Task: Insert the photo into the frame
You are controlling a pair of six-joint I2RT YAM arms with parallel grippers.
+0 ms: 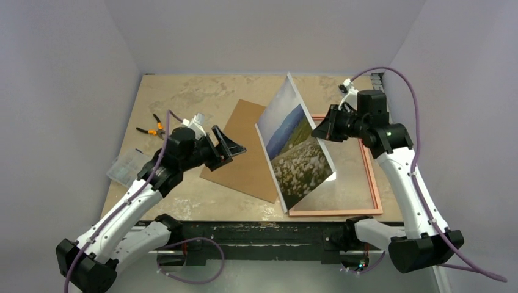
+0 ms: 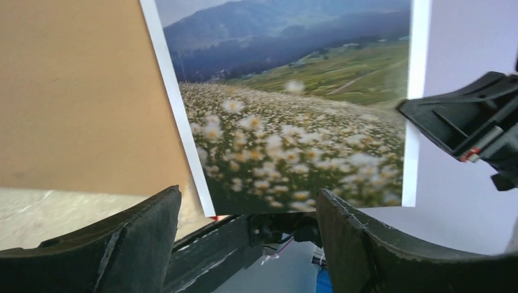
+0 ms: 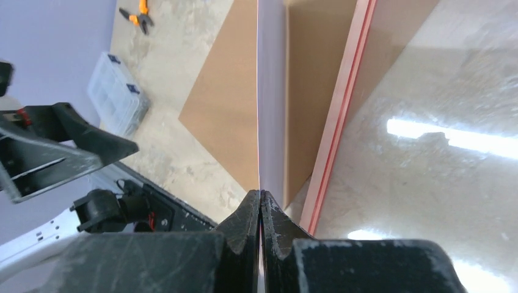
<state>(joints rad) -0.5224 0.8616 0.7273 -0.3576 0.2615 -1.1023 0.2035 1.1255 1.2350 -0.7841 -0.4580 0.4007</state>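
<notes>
Brown board, tilted photo (image 1: 296, 143), red frame (image 1: 372, 183): the print stands on edge between the two.
Orange-handled pliers (image 1: 153, 127) and a clear plastic box (image 1: 125, 166) lie at the left of the table (image 1: 183, 91). The left claw (image 1: 232, 149) hovers over the brown backing board (image 1: 244, 165) with its jaws apart, gripping nothing and facing the photo's picture side. The photo leans steeply, its low edge over the brown board, its raised edge clamped in the right claw (image 1: 319, 130). The frame lies flat at the right.
</notes>
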